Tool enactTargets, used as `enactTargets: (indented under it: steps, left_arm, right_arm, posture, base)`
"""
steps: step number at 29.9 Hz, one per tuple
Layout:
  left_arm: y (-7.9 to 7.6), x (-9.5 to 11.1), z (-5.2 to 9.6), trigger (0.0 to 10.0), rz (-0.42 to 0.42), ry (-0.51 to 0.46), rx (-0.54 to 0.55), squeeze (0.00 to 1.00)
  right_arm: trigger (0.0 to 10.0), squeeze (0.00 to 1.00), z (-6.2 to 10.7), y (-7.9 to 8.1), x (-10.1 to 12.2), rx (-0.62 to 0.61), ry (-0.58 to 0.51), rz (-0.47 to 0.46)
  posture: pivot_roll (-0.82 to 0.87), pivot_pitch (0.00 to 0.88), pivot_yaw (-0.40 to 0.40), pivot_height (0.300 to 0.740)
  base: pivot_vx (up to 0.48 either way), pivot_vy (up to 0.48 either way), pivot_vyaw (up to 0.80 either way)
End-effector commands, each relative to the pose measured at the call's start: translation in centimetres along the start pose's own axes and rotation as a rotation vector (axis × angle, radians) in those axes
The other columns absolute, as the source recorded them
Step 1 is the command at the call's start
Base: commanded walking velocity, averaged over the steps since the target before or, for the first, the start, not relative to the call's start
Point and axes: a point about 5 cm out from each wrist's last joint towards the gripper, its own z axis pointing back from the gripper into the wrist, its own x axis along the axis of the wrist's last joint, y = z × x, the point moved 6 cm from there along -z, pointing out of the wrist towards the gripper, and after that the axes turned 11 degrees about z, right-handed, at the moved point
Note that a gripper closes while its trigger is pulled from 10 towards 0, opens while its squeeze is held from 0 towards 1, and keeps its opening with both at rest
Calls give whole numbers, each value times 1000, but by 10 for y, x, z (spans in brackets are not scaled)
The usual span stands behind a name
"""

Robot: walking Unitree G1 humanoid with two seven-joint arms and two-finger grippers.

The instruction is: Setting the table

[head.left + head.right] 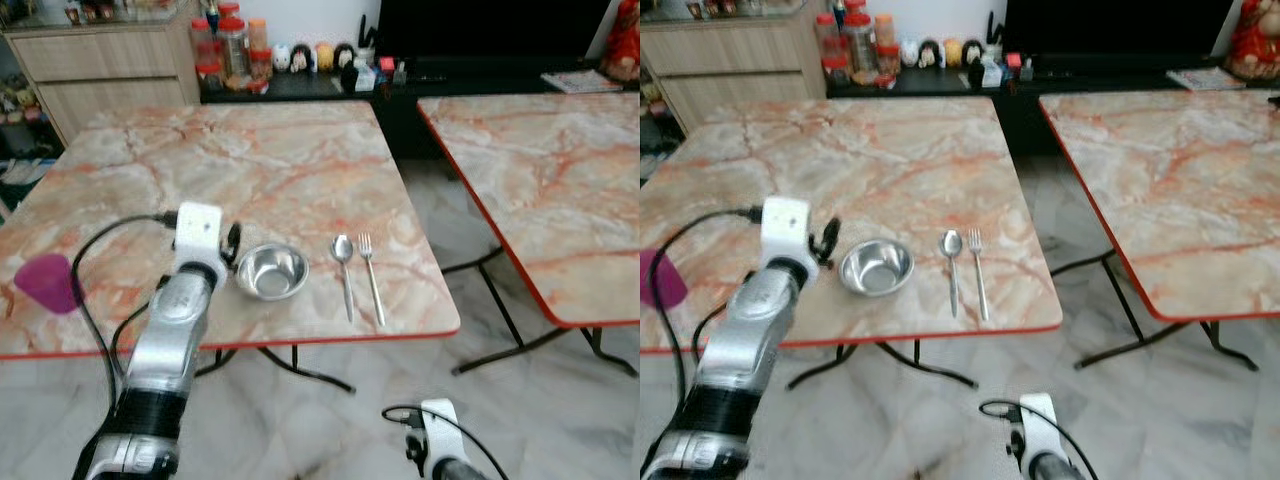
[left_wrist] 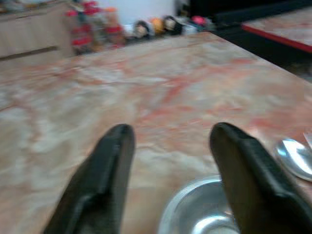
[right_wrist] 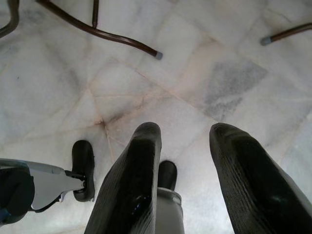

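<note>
left eye view: shiny steel bowl (image 1: 271, 271) beside left gripper (image 1: 232, 243), jaws apart, empty.

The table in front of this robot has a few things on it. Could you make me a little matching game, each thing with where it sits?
Things:
1. steel bowl
2. spoon
3. fork
4. purple cup

Places:
A. nearest the table's right edge
B. far left, near the front edge
C. between bowl and fork
D. just beside the open left gripper

Pairs: 1-D, 2-C, 3-A, 4-B
</note>
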Motion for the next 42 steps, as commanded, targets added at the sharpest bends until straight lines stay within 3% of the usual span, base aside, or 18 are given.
enactTargets:
  steps: [1,5,6,8,14,24,42]
  left_arm:
    - [-1,-11,-1,10000,9,47,-7,1000]
    - [-8,-18,-8,10000,47,114,-24,1000]
    - [-10,-21,-10,10000,71,144,-23,0]
    - [-5,-31,-14,10000,84,210,15,0]
    - [2,-46,-13,10000,123,275,57,0]
    - [12,-56,-13,10000,122,317,104,0]
    - [30,-79,-7,10000,192,389,198,0]
  right_arm:
    - [10000,0,0,-3,1,-11,2,-15]
    - [10000,0,0,-3,1,-12,0,-16]
    - [10000,0,0,-4,1,-13,0,-17]
    - [10000,0,0,-5,0,-18,2,-22]
    - [10000,0,0,-4,-1,-13,5,-21]
    - [10000,0,0,-3,1,-11,1,-22]
    - [10000,0,0,-4,-2,-13,6,-27]
  posture:
    - [7,0,6,732]
    - [-6,0,10,732]
    - [-6,0,11,732]
    - [-7,0,12,732]
    - [-2,0,10,732]
    - [-5,0,11,732]
    - [-13,0,15,732]
  base:
    - [0,0,0]
    - [0,0,0]
    - [0,0,0]
    - [0,0,0]
    - [0,0,0]
    - [0,0,0]
    - [0,0,0]
